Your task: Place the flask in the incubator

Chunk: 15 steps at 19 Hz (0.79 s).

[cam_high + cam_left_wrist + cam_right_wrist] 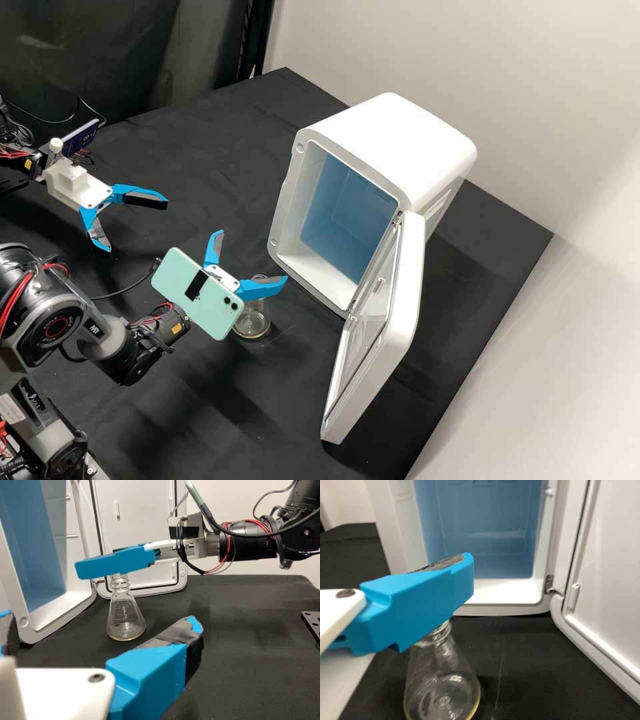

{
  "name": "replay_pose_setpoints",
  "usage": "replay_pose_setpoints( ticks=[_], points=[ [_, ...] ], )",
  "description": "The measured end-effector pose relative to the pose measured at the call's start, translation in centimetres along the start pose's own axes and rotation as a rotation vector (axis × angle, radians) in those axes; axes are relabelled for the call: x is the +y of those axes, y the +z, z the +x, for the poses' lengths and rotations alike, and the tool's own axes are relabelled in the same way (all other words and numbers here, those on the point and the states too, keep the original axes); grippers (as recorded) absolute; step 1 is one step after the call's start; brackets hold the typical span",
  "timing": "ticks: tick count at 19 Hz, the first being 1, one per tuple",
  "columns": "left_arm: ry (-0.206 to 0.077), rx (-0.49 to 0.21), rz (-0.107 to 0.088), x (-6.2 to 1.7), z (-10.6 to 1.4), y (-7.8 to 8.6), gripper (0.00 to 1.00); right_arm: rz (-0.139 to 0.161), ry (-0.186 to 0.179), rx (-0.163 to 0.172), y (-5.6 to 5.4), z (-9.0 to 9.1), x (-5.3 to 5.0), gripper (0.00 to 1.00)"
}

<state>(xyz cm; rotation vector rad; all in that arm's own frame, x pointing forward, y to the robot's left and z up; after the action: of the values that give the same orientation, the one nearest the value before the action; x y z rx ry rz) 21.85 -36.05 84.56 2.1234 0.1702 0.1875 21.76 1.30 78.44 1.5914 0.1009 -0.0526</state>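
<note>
Two end effectors, both spread. My right end effector (250, 263) hangs at the neck of the clear glass conical flask (252, 321), which stands upright on the black table (200, 400) just before the white, blue-lined incubator (347, 213) (door open to admit it). My left end effector (133, 223) hangs well apart, likely keeping clear. The left wrist view sets a blue finger (115, 562) level with the neck; the high view cannot settle that.

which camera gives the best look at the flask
The left wrist view: the flask stands nearly whole in side profile, neck to base. In the high view the right hand covers much of its neck. The right wrist view looks down on its body, a blue finger crossing the neck.
</note>
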Motion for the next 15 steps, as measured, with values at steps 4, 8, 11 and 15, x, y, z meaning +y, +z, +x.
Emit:
replay_pose_setpoints(
  ticks=[4,8,11,15],
  points=[
    [-0.001,-0.002,0.0,-0.01,0.0,0.0,1.0,0.0,-0.042,-0.022,0.5,-0.6,-0.9,1.0],
    [-0.001,-0.003,0.0,-0.02,0.0,0.1,1.0,-0.001,-0.06,-0.047,1.1,-0.8,-1.2,1.0],
    [-0.001,-0.003,0.0,-0.02,0.0,0.1,1.0,0.001,-0.056,-0.075,1.7,-0.9,-1.0,1.0],
    [-0.001,-0.006,-0.001,-0.03,0.0,0.2,1.0,0.008,-0.062,-0.13,2.8,-0.8,-1.1,1.0]
  ],
)
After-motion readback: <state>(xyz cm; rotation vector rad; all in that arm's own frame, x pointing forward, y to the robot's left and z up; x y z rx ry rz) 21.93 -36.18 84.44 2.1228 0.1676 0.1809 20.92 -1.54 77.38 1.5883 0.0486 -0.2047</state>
